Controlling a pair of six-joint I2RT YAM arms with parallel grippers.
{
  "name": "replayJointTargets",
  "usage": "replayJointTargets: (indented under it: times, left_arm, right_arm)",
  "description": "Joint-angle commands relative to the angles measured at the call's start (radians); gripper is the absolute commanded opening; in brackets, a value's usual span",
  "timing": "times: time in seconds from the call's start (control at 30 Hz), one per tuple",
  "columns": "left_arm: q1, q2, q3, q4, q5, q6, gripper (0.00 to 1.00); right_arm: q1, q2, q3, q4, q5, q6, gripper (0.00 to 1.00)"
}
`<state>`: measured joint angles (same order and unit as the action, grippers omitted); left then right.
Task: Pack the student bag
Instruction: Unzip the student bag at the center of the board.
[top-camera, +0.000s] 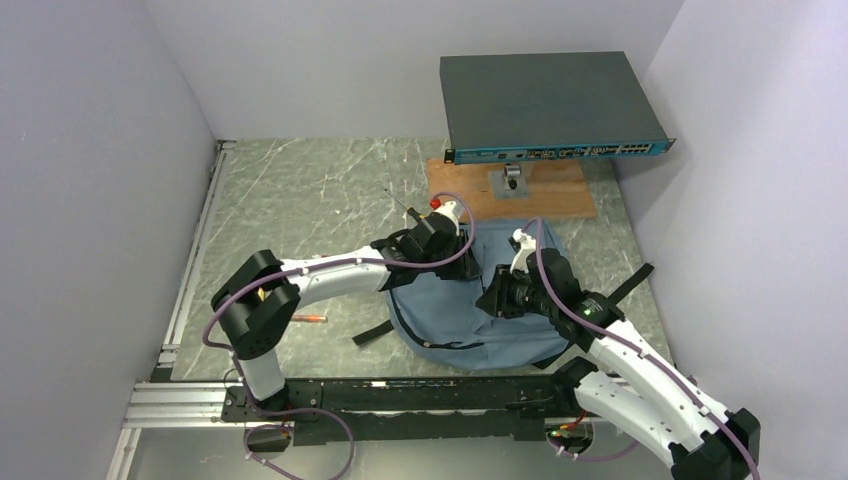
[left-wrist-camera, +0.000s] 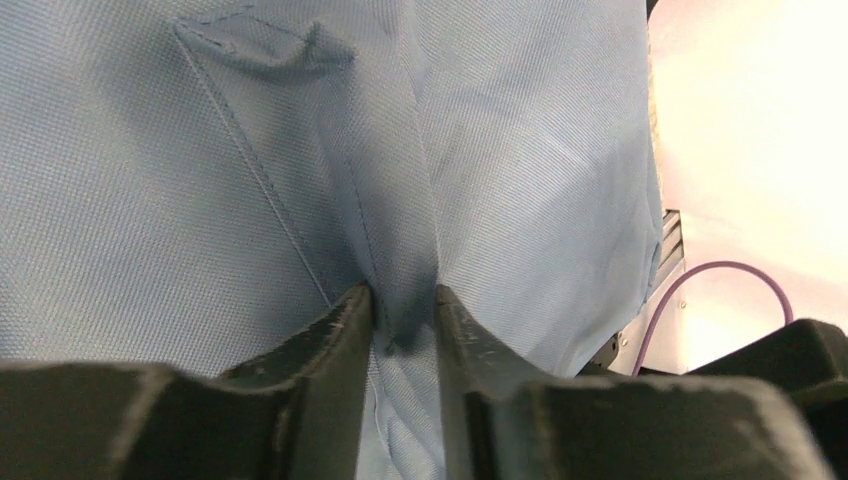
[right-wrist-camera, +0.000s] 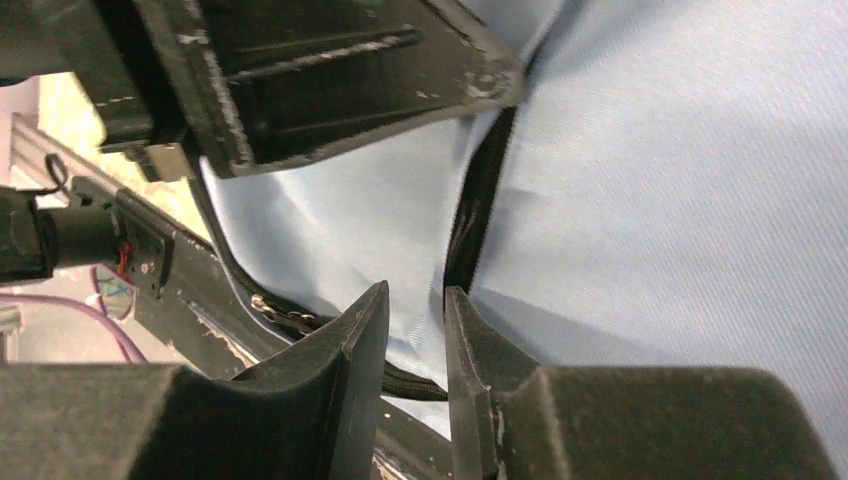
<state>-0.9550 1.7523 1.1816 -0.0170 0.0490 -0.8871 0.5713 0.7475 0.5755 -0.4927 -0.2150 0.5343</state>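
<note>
The blue-grey student bag (top-camera: 465, 322) lies flat on the marbled counter (top-camera: 320, 200), between my two arms. My left jaws are closing on a raised fold of its fabric (left-wrist-camera: 400, 230), not yet pinched between the fingers (left-wrist-camera: 340, 345). My right jaws stand slightly apart at the black zipper trim (right-wrist-camera: 482, 200); whether they grip it I cannot tell. Beyond the bag, a dark network switch (top-camera: 545, 100) stands above a wooden board (top-camera: 555, 195). An orange pen (top-camera: 310, 318) lies to the left.
</note>
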Motion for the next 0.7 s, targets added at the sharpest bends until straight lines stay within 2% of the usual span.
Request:
replayJointTargets:
  times: [0.0, 0.07, 0.17, 0.27, 0.4, 0.5, 0.6, 0.67]
  left_arm:
    - [-0.004, 0.005, 0.012, 0.007, 0.041, 0.021, 0.28]
    - [-0.002, 0.0, 0.001, 0.035, 0.054, 0.034, 0.24]
    - [0.002, -0.005, -0.003, 0.042, 0.071, 0.048, 0.09]
    - [0.003, -0.02, -0.026, 0.059, 0.072, 0.055, 0.01]
    - [0.005, -0.032, -0.055, 0.093, 0.105, 0.054, 0.0]
    - [0.006, -0.041, -0.053, 0.094, 0.127, 0.057, 0.08]
    - [0.005, -0.052, -0.053, 0.088, 0.124, 0.069, 0.05]
    - [0.006, -0.056, -0.064, 0.096, 0.122, 0.068, 0.01]
  right_arm:
    - [0.005, -0.03, 0.061, -0.116, 0.076, 0.031, 0.29]
    - [0.005, -0.042, 0.079, -0.15, 0.127, 0.046, 0.29]
    - [0.005, -0.061, 0.108, -0.195, 0.21, 0.076, 0.29]
    - [0.001, -0.055, 0.125, -0.202, 0.257, 0.087, 0.25]
    - [-0.01, -0.022, 0.125, -0.18, 0.236, 0.079, 0.23]
    - [-0.011, -0.001, 0.088, -0.1, 0.132, 0.057, 0.18]
    - [-0.012, 0.008, 0.069, -0.096, 0.179, 0.098, 0.15]
    - [-0.013, 0.015, 0.064, -0.091, 0.211, 0.111, 0.19]
